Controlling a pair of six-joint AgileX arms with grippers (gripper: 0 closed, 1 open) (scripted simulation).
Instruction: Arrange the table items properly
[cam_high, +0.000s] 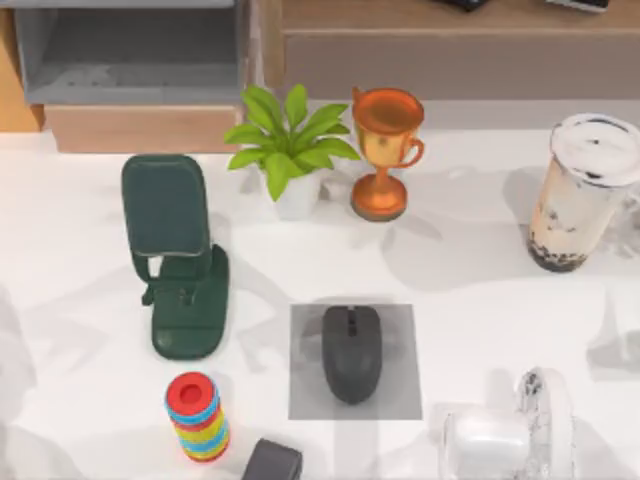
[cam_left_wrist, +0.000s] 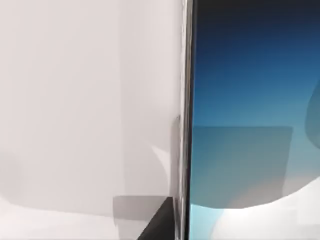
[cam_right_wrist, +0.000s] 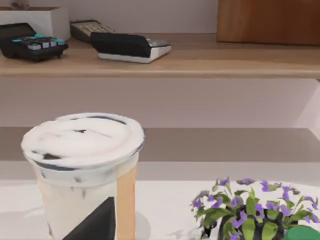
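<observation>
A dark grey oval mouse (cam_high: 351, 352) lies on a grey square mat (cam_high: 400, 395) at the table's front middle. At the right side stands the tall clear milk-tea cup (cam_high: 583, 190) with its white lid; the cup (cam_right_wrist: 85, 170) looms close in the right wrist view, with a dark part of my right gripper (cam_right_wrist: 95, 220) in front of its lower wall. In the left wrist view the smartphone (cam_left_wrist: 250, 125), blue-screened, sits very near, its metal edge running up the picture. A dark part of my left gripper (cam_left_wrist: 157, 227) lies beside that edge.
A green phone stand (cam_high: 175, 250) stands empty at the left. A potted plant (cam_high: 290, 150) and an orange trophy (cam_high: 385, 150) are at the back. At the front are a ring-stack toy (cam_high: 197, 415), a dark rounded object (cam_high: 272, 462) and a white device (cam_high: 505, 435). Purple flowers (cam_right_wrist: 250, 210) grow beside the cup.
</observation>
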